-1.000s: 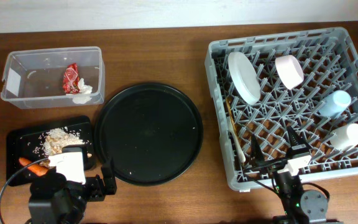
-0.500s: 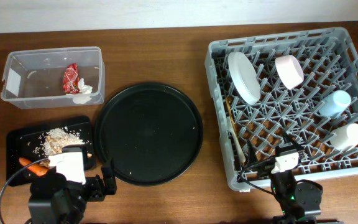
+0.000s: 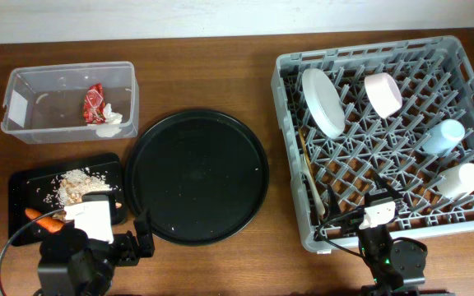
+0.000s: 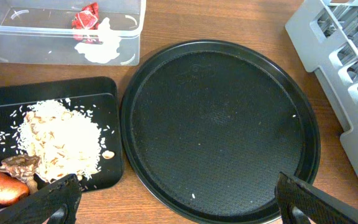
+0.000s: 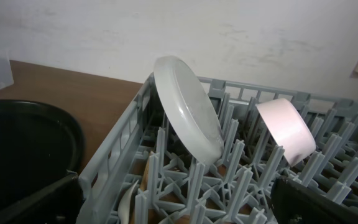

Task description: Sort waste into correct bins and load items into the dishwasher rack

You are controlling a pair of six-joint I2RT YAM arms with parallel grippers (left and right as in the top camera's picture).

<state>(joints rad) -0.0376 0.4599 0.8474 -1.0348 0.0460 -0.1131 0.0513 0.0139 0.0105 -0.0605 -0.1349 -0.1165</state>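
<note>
Rice scraps (image 4: 58, 140) and orange carrot (image 4: 2, 186) on the flat black tray (image 4: 48, 90), beside the round black tray (image 4: 219, 130)

The right tool (image 3: 378, 207) has come down a little. A second ago its two dark fingers stood spread over the front rows of the dishwasher rack (image 3: 290, 123) — now they are still spread there, only lower.

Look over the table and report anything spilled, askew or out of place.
Nothing serious. A few pale crumbs lie on the round black tray, and loose rice grains are scattered around the heap on the flat black tray, none visibly off it.
</note>
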